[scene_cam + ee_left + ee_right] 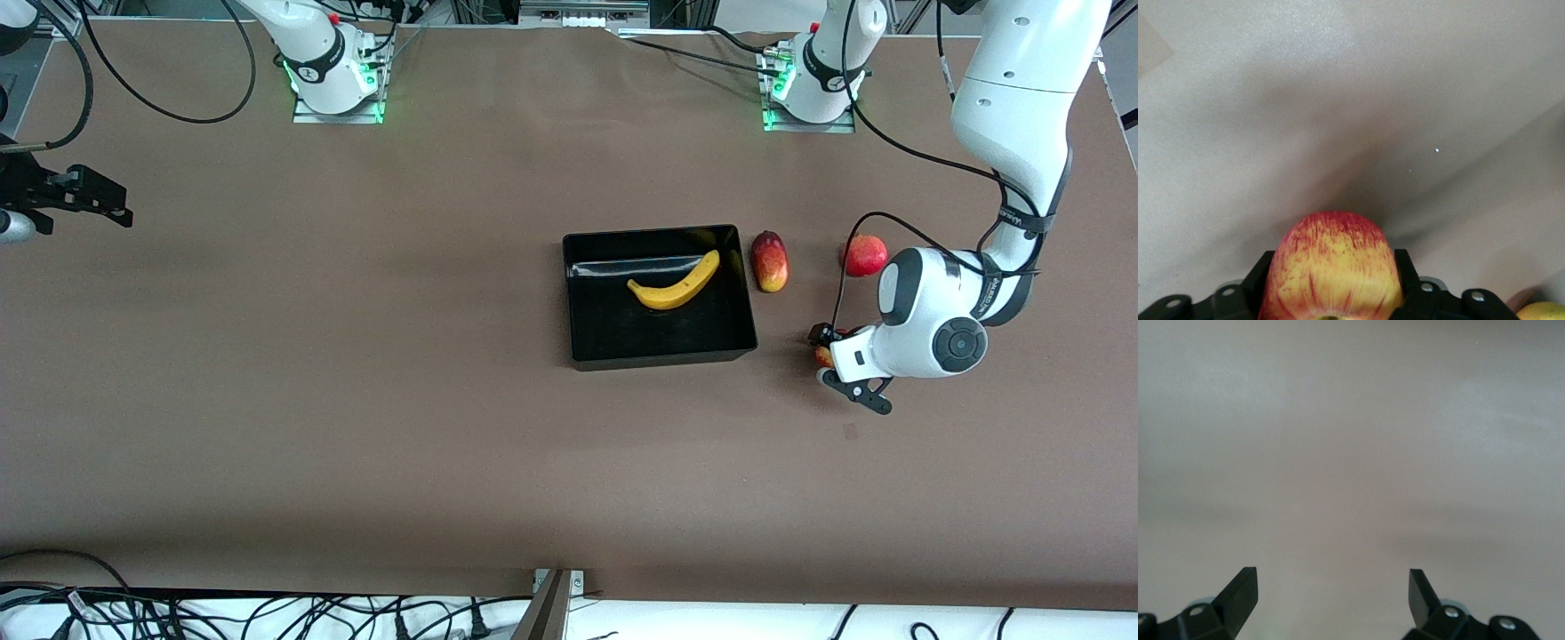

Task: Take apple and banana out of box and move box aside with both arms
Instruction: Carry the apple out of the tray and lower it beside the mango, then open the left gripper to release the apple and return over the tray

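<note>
The black box [660, 356] lies mid-table with the yellow banana [676, 286] in it. My left gripper [829, 357] is low over the table, beside the box toward the left arm's end, opening around a red-and-yellow apple [824, 356]. In the left wrist view the apple [1331, 257] fills the gap between the black fingers [1266, 267] of the left gripper [1335, 270]. My right gripper [107, 206] waits open and empty at the right arm's end of the table. The right wrist view shows that gripper [1331, 590] over bare table.
A red-and-yellow oblong fruit [770, 260] lies right beside the box wall, toward the left arm's end. A round red fruit [864, 255] lies farther toward that end, next to the left arm's wrist. A yellow fruit edge [1543, 311] shows in the left wrist view.
</note>
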Controlling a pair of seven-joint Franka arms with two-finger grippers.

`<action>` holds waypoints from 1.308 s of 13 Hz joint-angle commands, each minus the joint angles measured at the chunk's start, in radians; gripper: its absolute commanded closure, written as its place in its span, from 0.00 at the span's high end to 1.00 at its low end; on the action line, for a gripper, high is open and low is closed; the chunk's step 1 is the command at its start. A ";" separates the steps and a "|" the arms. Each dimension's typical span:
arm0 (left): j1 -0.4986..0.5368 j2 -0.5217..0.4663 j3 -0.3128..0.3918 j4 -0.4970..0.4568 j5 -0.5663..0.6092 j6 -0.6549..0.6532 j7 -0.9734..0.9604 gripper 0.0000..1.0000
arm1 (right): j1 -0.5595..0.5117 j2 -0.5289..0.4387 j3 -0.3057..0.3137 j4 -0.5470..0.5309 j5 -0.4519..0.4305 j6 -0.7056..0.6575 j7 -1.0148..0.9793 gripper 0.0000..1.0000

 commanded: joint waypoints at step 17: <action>-0.354 -0.294 -0.013 -0.186 -0.189 0.038 -0.173 1.00 | -0.009 0.005 0.007 0.018 0.008 -0.011 -0.010 1.00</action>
